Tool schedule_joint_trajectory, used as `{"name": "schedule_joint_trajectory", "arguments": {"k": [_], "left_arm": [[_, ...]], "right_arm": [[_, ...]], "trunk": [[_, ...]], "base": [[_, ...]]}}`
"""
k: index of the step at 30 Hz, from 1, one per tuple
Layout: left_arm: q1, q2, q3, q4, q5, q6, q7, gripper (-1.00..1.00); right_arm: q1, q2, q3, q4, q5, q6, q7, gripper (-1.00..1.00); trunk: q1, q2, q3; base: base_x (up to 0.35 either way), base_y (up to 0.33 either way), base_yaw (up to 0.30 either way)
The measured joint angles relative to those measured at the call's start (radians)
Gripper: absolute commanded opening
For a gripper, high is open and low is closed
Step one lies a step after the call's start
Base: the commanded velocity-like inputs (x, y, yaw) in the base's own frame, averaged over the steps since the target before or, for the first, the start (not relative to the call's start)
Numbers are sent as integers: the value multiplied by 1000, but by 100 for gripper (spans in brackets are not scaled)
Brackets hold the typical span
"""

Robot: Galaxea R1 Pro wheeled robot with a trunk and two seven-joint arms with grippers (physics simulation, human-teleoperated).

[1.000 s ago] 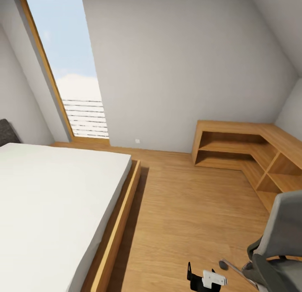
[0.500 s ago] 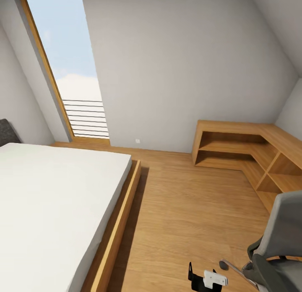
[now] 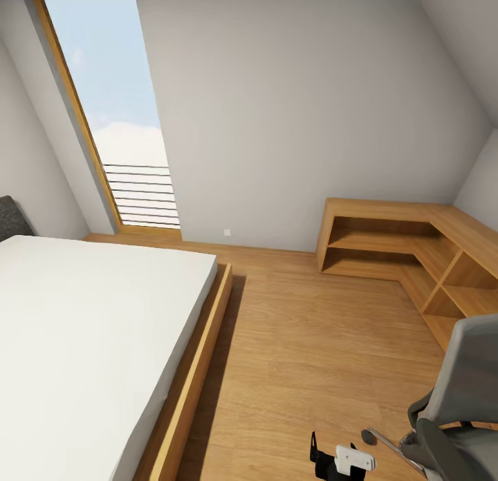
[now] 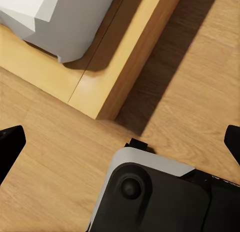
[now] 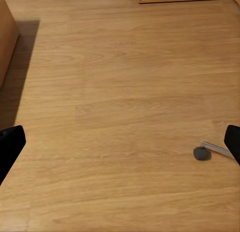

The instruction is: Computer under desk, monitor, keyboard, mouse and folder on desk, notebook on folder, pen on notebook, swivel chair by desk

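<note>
Chair seen off to the right, nothing held.
Right gripper (image 5: 120,142) was spread wide over bare floor (image 5: 115,92), left gripper (image 4: 120,142) likewise by the bed (image 3: 104,315); swivel chair (image 3: 463,391) lay nearer the right arm, shelves (image 3: 408,253) beyond.

The swivel chair (image 3: 460,398) stood at the head view's lower right corner, cut off by the frame edge. Its grey padded backrest was upright and slightly tilted, with a dark grey seat part below it. One chrome base leg (image 3: 394,445) ran out across the wooden floor (image 3: 311,356) and ended in a dark castor (image 3: 369,437) resting on the boards. The right wrist view showed that same castor (image 5: 201,153) and chrome leg on the floor.
</note>
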Motion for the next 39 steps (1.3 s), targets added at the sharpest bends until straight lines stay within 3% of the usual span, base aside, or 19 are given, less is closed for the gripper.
{"name": "schedule_joint_trajectory", "arguments": {"k": [9, 30, 39], "left_arm": [[0, 0, 0, 0, 0, 0, 0, 100], [0, 0, 0, 0, 0, 0, 0, 100], [0, -1, 0, 0, 0, 0, 0, 100]], "right_arm": [[1, -1, -1, 0, 1, 0, 2, 100], [0, -1, 1, 1, 2, 0, 2, 100], [0, 0, 0, 0, 0, 0, 2, 100]], "trunk": [[0, 0, 0], [0, 0, 0], [0, 0, 0]], "base": [[0, 0, -95], [1, 0, -243], [190, 0, -60]]}}
